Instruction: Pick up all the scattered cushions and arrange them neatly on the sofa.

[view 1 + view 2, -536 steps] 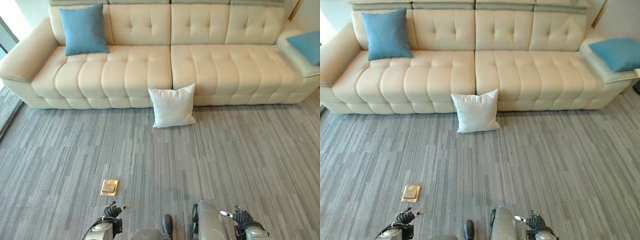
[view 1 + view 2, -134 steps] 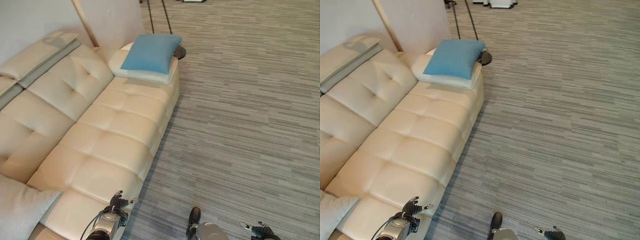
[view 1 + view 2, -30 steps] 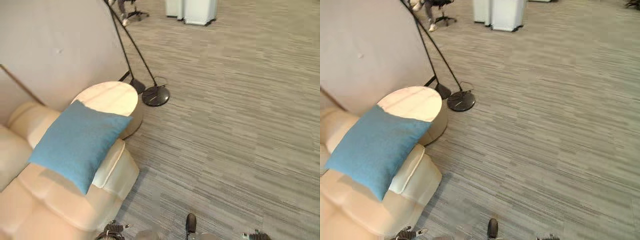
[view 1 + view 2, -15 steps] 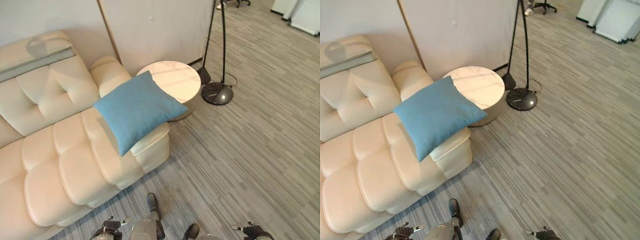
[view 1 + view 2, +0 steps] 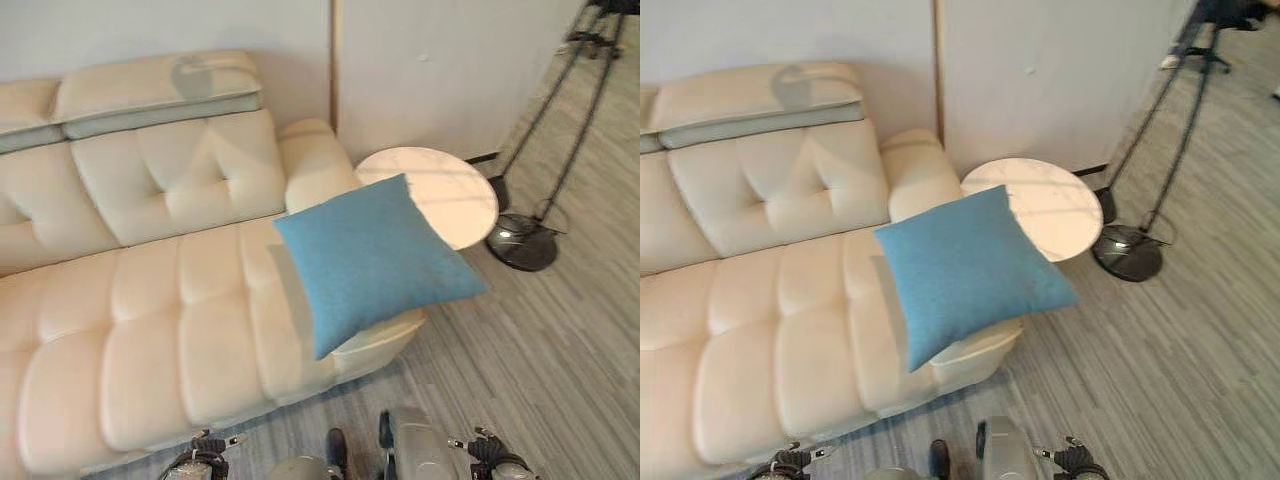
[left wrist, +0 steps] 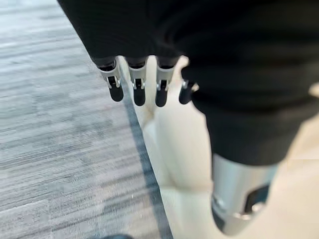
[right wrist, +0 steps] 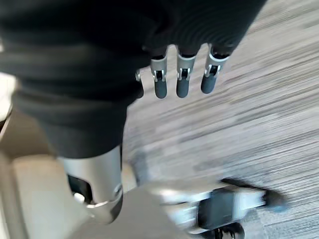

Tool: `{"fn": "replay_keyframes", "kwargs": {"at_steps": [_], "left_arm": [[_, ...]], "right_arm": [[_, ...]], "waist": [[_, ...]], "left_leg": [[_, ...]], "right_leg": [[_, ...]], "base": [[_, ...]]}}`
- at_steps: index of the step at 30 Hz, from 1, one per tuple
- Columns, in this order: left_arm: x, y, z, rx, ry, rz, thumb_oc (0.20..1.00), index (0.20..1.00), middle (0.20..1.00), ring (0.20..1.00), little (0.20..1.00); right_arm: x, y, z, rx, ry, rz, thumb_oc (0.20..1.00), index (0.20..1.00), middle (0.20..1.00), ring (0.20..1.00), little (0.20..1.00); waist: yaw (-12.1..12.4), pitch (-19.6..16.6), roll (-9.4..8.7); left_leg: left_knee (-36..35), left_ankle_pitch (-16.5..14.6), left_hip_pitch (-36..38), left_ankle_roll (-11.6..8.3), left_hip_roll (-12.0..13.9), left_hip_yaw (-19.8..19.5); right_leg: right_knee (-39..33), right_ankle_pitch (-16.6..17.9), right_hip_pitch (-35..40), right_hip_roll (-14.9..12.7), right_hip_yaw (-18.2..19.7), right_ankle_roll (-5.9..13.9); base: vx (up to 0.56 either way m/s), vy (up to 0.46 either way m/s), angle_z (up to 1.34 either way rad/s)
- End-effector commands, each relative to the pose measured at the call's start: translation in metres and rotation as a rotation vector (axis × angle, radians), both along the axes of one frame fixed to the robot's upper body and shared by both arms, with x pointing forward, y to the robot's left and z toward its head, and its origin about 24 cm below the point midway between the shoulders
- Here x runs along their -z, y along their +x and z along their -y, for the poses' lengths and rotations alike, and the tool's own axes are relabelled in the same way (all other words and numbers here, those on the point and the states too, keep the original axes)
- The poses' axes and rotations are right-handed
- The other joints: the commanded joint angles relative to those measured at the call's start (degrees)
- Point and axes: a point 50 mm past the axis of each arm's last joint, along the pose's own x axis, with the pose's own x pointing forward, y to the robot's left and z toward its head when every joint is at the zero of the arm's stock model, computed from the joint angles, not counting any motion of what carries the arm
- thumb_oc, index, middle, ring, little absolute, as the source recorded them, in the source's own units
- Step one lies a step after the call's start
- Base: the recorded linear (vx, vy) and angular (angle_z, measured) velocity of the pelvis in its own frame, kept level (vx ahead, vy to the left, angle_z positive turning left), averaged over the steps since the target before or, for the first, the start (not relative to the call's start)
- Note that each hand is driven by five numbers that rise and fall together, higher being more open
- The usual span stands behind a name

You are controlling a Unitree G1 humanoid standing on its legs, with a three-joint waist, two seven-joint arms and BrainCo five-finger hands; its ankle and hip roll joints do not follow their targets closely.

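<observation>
A blue square cushion (image 5: 370, 258) lies flat on the cream sofa's right armrest (image 5: 385, 335), one corner hanging over the edge toward the side table. The cream tufted sofa (image 5: 150, 320) runs off to the left. My left hand (image 5: 205, 450) hangs low at the bottom edge, in front of the sofa's base, fingers relaxed (image 6: 137, 89) and holding nothing. My right hand (image 5: 485, 450) hangs at the bottom right over the carpet, its fingers (image 7: 182, 79) straight and empty. Both hands are well below and short of the cushion.
A round white side table (image 5: 440, 195) stands right behind the armrest. A black floor lamp's base (image 5: 520, 245) and slanted poles (image 5: 560, 110) are to its right. A pale wall (image 5: 440, 70) backs the sofa. Grey striped carpet (image 5: 560, 380) spreads to the right.
The whole picture has swung round, so the camera has turned: the cushion and armrest now sit in the middle instead of the left. Both hands still hang low and empty.
</observation>
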Motion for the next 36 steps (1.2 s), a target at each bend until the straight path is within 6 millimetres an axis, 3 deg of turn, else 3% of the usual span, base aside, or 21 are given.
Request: {"fn": "replay_keyframes", "kwargs": {"at_steps": [1, 2, 3, 4, 7, 10, 16, 18, 19, 20, 22, 26, 29, 31, 33, 36], "left_arm": [[0.0, 0.0, 0.001, 0.01, -0.003, 0.008, 1.0, 1.0, 1.0, 1.0, 1.0], [0.0, 0.0, 0.001, 0.014, -0.002, 0.008, 1.0, 1.0, 1.0, 1.0, 1.0], [0.0, 0.0, 0.001, 0.014, -0.003, 0.008, 1.0, 1.0, 1.0, 1.0, 1.0], [0.0, 0.001, 0.0, 0.022, 0.002, 0.007, 1.0, 1.0, 1.0, 1.0, 1.0], [0.001, -0.001, 0.003, 0.036, 0.002, -0.008, 1.0, 1.0, 1.0, 1.0, 1.0], [0.002, -0.003, 0.004, 0.021, -0.001, -0.007, 1.0, 1.0, 1.0, 1.0, 1.0], [0.003, -0.001, 0.008, 0.022, -0.016, 0.004, 1.0, 1.0, 1.0, 1.0, 1.0], [0.003, 0.0, 0.01, 0.013, -0.027, 0.016, 1.0, 1.0, 1.0, 1.0, 1.0], [0.003, 0.002, 0.013, 0.016, -0.042, 0.026, 1.0, 1.0, 1.0, 1.0, 1.0], [0.003, 0.003, 0.015, 0.021, -0.047, 0.029, 1.0, 1.0, 1.0, 1.0, 1.0], [0.004, 0.001, 0.018, 0.026, -0.052, 0.022, 1.0, 1.0, 1.0, 1.0, 1.0], [0.008, -0.012, 0.016, 0.035, -0.044, -0.032, 1.0, 1.0, 1.0, 1.0, 1.0], [0.01, -0.016, 0.017, 0.037, -0.048, -0.048, 1.0, 1.0, 1.0, 1.0, 1.0], [0.01, -0.021, 0.015, 0.035, -0.043, -0.066, 1.0, 1.0, 1.0, 1.0, 1.0], [0.01, -0.02, 0.013, 0.04, -0.037, -0.066, 1.0, 1.0, 1.0, 1.0, 1.0], [0.007, -0.014, 0.007, 0.039, -0.018, -0.051, 1.0, 1.0, 1.0, 1.0, 1.0]], "right_arm": [[0.0, -0.012, 0.015, 0.058, -0.026, -0.031, 1.0, 1.0, 1.0, 1.0, 1.0], [0.0, -0.013, 0.015, 0.062, -0.027, -0.034, 1.0, 1.0, 1.0, 1.0, 1.0], [0.0, -0.013, 0.015, 0.062, -0.027, -0.034, 1.0, 1.0, 1.0, 1.0, 1.0], [0.0, -0.013, 0.016, 0.069, -0.03, -0.034, 1.0, 1.0, 1.0, 1.0, 1.0], [-0.001, -0.011, 0.015, 0.065, -0.027, -0.026, 1.0, 1.0, 1.0, 1.0, 1.0], [-0.003, -0.002, 0.016, 0.044, -0.037, -0.005, 1.0, 1.0, 1.0, 1.0, 1.0], [-0.005, 0.001, 0.016, 0.014, -0.042, 0.0, 1.0, 1.0, 1.0, 1.0, 1.0], [-0.005, 0.001, 0.018, 0.008, -0.046, -0.004, 1.0, 1.0, 1.0, 1.0, 1.0], [-0.007, 0.004, 0.02, -0.009, -0.06, -0.002, 1.0, 1.0, 1.0, 1.0, 1.0], [-0.008, 0.005, 0.022, -0.013, -0.066, 0.0, 1.0, 1.0, 1.0, 1.0, 1.0], [-0.009, 0.008, 0.023, -0.026, -0.074, 0.001, 1.0, 1.0, 1.0, 1.0, 1.0], [-0.008, 0.007, 0.022, -0.049, -0.078, -0.008, 1.0, 1.0, 1.0, 1.0, 1.0], [-0.007, 0.004, 0.021, -0.068, -0.085, -0.026, 1.0, 1.0, 1.0, 1.0, 1.0], [-0.006, 0.001, 0.02, -0.056, -0.074, -0.034, 1.0, 1.0, 1.0, 1.0, 1.0], [-0.005, 0.0, 0.02, -0.055, -0.071, -0.042, 1.0, 1.0, 1.0, 1.0, 1.0], [-0.003, -0.002, 0.017, -0.043, -0.062, -0.048, 1.0, 1.0, 1.0, 1.0, 1.0]], "waist": [[-0.61, 0.6, 0.4], [-0.54, 0.37, 0.3], [-0.52, 0.37, 0.38], [-0.57, -1.05, 0.24], [-0.79, -2.14, 0.16], [-0.04, -3.09, 0.16], [0.14, -3.9, -0.36], [0.26, -2.96, -0.78], [1.06, -1.19, -0.87], [1.3, -0.64, -1.01], [1.2, -1.15, -0.91], [1.31, -3.53, 0.47], [1.01, -4.54, 0.98], [0.82, -4.53, 1.04], [0.81, -4.22, 0.98], [1.06, -4.02, 1.11]], "left_leg": [[-1.71, -2.36, -0.89, -5.97, 4.04, -0.04], [-1.43, -2.85, -0.57, -6.51, 4.09, -0.53], [-1.41, -2.85, -0.59, -6.52, 4.19, -0.52], [-2.01, -3.4, -0.18, -7.38, 4.2, -1.15], [-0.89, -4.41, 0.04, -7.7, 4.25, -1.93], [-0.51, -4.88, -0.68, -8.31, 4.62, -0.59], [2.34, -6.18, -0.86, -10.67, 6.78, 1.01], [12.08, -6.05, -3.92, -12.31, 7.49, 2.25], [21.64, -4.07, -8.13, -13.32, 7.04, 1.24], [24.01, -3.69, -10.1, -13.41, 6.63, 1.15], [17.78, -5.42, -11.11, -12.2, 5.97, 2.34], [0.58, 0.08, -7.45, -11.72, 6.07, 5.38], [-3.61, 0.72, -3.69, -11.25, 6.02, 5.32], [-3.67, -0.21, -2.11, -10.63, 6.81, 5.94], [-3.67, -0.36, -1.8, -10.56, 7.07, 5.92], [-3.67, -0.78, -1.73, -10.24, 8.21, 5.28]], "right_leg": [[-26.12, 7.2, 9.79, 2.52, -1.05, -1.94], [-35.76, 6.55, 12.55, 3.21, -1.03, -1.81], [-36.01, 6.72, 12.66, 3.31, -1.05, -1.83], [-52.78, 7.06, 17.9, 4.04, 1.39, -1.18], [-60.23, 9.52, 21.9, 3.39, 4.12, -0.82], [-66.81, 11.52, 24.87, 2.65, 1.63, -0.98], [-67.76, 9.59, 27.82, 2.84, -1.42, -1.99], [-67.88, 8.58, 29.6, 2.59, -2.39, -2.62], [-67.82, 8.34, 30.78, 2.44, -3.02, -3.36], [-67.94, 8.33, 31.22, 2.08, -3.64, -3.54], [-68.93, 8.66, 31.36, 1.4, -4.51, -3.06], [-69.67, 8.49, 32.92, 3.05, -4.41, -2.22], [-69.04, 7.53, 33.18, 3.42, -4.73, -1.98], [-60.71, 5.42, 30.91, 2.7, -5.06, -1.32], [-58.79, 5.03, 30.19, 2.5, -4.77, -1.14], [-59.25, 7.09, 28.81, 0.21, -3.07, -0.6]], "base": [[0.23, -0.094, 0.45], [0.16, -0.083, 0.33], [0.27, -0.118, 0.06], [0.28, -0.1, 0.04], [0.25, -0.096, 0.01], [0.15, -0.116, 0.33], [0.13, -0.186, 0.09], [0.06, -0.222, 0.33], [-0.01, -0.218, 0.15], [0.0, -0.167, 0.04], [0.06, -0.031, 0.07], [0.14, 0.056, 0.03], [0.14, 0.132, -0.13], [0.09, 0.153, -0.24], [0.01, 0.05, -0.32], [0.0, 0.018, -0.11]]}}
